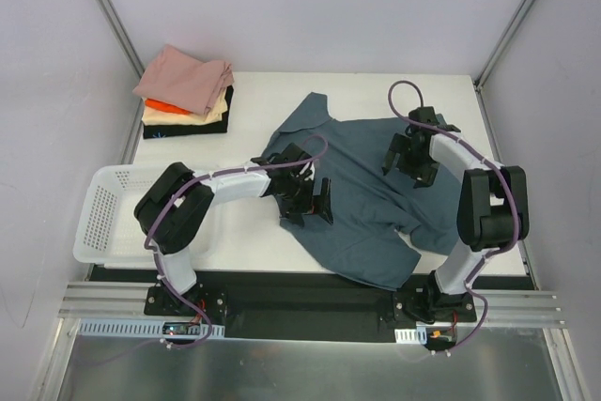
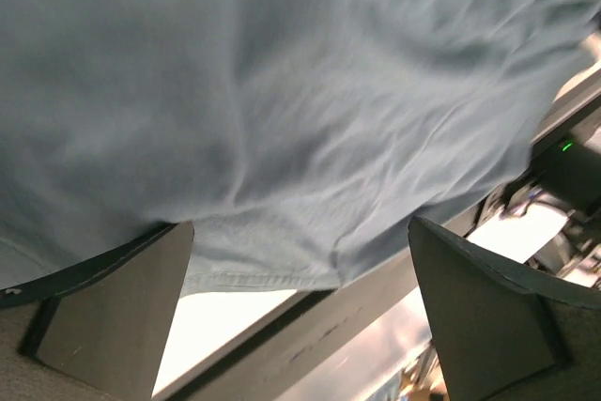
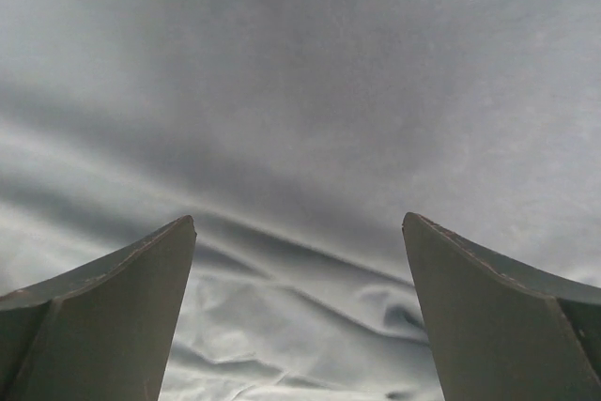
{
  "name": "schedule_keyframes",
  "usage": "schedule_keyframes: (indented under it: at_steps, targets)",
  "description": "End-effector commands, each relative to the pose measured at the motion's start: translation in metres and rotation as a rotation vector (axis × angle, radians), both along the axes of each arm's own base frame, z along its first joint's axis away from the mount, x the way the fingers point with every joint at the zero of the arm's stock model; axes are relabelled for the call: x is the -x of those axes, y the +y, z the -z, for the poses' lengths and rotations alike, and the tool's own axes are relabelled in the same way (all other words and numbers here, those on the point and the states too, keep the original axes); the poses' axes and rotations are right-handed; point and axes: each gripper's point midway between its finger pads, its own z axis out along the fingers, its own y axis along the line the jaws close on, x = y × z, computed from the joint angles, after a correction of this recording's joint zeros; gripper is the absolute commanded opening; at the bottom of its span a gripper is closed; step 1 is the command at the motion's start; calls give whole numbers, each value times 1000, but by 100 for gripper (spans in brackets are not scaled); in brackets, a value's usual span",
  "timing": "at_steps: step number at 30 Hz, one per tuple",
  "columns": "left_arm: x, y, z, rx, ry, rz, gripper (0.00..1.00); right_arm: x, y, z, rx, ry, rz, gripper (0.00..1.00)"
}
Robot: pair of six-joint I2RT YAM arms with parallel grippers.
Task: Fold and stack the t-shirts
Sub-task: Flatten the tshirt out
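Note:
A slate-blue t-shirt (image 1: 362,190) lies spread and rumpled across the middle of the table. It also covers most of the left wrist view (image 2: 282,91) and fills the right wrist view (image 3: 300,91). My left gripper (image 1: 308,196) is open over the shirt's left side, with the hem edge between its fingers (image 2: 113,312). My right gripper (image 1: 410,159) is open just above the shirt's upper right part, with wrinkled cloth between its fingers (image 3: 498,316). A stack of folded t-shirts (image 1: 188,91) sits at the far left corner, dusty pink on top, then orange, cream and black.
A white lattice basket (image 1: 103,218) stands at the near left of the table. The table's front rail (image 1: 310,293) runs under the shirt's lower hem, which hangs a little over the edge.

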Motion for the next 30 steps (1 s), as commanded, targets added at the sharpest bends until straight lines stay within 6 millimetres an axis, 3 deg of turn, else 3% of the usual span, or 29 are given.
schedule_keyframes:
  at_steps: [1,6,8,9,10,12,13,15,16,17,19,24,25,26,30]
  targets:
    - [-39,8,7,25,-4,-122,99,-4,3,5,-16,29,-9,96]
    - [-81,53,31,-23,36,-269,99,7,-6,20,6,84,7,96]
    - [-108,70,32,-43,5,-320,99,10,-7,23,-2,95,24,96]
    - [-110,77,39,-75,35,-330,99,13,-6,26,-14,107,27,96]
    - [-129,78,31,-70,-2,-340,99,15,-4,28,-21,111,32,96]
    - [-148,90,35,-107,-12,-360,99,22,5,31,-71,122,31,96]
    - [-165,92,24,-112,-45,-363,99,25,5,31,-77,123,36,96]
    - [-189,106,24,-171,-89,-402,99,33,2,31,-70,122,54,96]
    - [-205,107,10,-177,-127,-417,99,36,2,29,-70,117,59,96]
    - [-217,118,11,-239,-158,-454,99,38,2,28,-69,111,57,96]
    - [-226,118,-8,-244,-182,-463,99,42,-1,19,-61,79,62,96]
    - [-206,107,-52,-220,-286,-423,99,40,-16,-10,5,-34,76,96]
    - [-191,102,-50,-229,-285,-390,99,39,-18,-13,10,-45,75,96]
    - [-183,99,-64,-211,-311,-383,99,38,-18,-15,11,-51,69,96]
    - [-148,82,-67,-197,-317,-323,99,38,-11,-9,-15,-41,47,96]
